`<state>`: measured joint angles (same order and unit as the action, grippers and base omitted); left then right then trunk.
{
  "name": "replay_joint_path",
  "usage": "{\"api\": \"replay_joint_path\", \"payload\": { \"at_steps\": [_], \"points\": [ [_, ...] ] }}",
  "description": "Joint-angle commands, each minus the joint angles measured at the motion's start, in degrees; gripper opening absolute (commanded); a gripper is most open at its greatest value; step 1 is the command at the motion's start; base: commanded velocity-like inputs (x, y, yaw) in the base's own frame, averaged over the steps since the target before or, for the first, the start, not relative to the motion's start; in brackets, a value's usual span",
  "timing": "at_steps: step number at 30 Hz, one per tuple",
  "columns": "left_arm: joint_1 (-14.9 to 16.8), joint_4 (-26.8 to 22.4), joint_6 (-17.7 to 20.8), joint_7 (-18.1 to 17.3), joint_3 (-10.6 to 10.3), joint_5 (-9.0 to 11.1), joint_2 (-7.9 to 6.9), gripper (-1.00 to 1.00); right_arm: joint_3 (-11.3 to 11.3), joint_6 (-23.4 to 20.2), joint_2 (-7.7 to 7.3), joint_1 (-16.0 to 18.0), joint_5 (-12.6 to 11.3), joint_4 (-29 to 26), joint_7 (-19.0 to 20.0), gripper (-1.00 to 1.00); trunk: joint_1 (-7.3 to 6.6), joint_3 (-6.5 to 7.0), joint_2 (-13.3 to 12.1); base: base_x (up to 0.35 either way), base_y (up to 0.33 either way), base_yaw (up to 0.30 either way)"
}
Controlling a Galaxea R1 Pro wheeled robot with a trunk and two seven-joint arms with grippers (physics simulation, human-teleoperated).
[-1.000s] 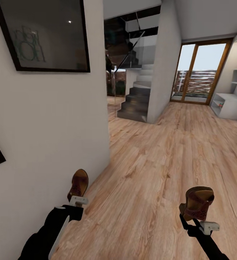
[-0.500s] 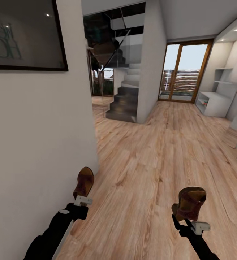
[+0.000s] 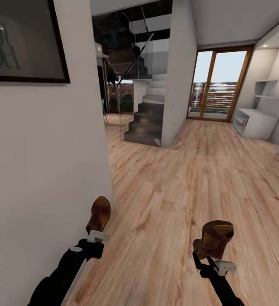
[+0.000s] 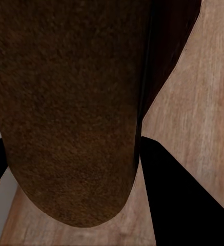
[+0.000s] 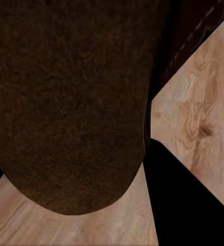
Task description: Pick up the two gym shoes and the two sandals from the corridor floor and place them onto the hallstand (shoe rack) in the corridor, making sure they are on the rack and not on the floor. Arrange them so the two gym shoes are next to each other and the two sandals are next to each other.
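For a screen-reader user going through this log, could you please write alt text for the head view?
Each gripper holds a brown sandal above the wood plank floor: the left gripper holds the left sandal beside a white wall, the right gripper the right sandal. Far ahead are a dark staircase, a glass door and a pale low shelf unit.

Your left arm (image 3: 65, 272) is a smooth, matte black, rounded limb with a small pale oval mark near the wrist. It ends in a flat white block at the left gripper (image 3: 96, 235). Your right arm (image 3: 220, 287) is slimmer, also black, with a white angular bracket by the right gripper (image 3: 218, 265).
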<state>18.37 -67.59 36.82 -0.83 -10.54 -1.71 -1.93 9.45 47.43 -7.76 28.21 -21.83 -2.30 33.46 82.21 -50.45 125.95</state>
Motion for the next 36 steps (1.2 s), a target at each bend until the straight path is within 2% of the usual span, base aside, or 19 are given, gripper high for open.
{"api": "replay_joint_path", "payload": {
  "at_steps": [1,8,17,28,36],
  "points": [
    [0.0,0.0,0.0,-0.1,0.0,-0.2,0.0,-1.0,0.0,0.0,-0.02,0.0,0.0,0.0,0.0,-1.0,0.0,0.0,0.0,0.332,0.0,0.0],
    [0.0,0.0,0.0,-0.1,0.0,-0.2,0.0,-1.0,0.0,0.1,-0.06,0.0,0.0,0.0,0.1,-1.0,0.0,0.0,0.0,0.332,0.0,-0.026],
    [0.0,0.0,0.0,-0.1,0.0,-0.2,0.0,-1.0,0.0,0.1,-0.06,0.0,0.0,0.0,0.1,-1.0,0.0,0.0,0.0,0.332,-0.027,-0.259],
    [0.0,0.0,0.0,-0.1,0.0,-0.2,0.0,-1.0,0.0,0.1,-0.06,0.0,0.0,0.0,0.1,-1.0,0.0,0.0,0.0,0.285,-0.209,-0.243],
    [0.0,0.0,0.0,-0.1,0.0,-0.2,0.0,-1.0,-0.1,0.1,0.01,0.0,0.4,0.0,-0.3,-1.0,0.0,0.0,0.0,0.27,-0.225,-0.039]
  ]
}}
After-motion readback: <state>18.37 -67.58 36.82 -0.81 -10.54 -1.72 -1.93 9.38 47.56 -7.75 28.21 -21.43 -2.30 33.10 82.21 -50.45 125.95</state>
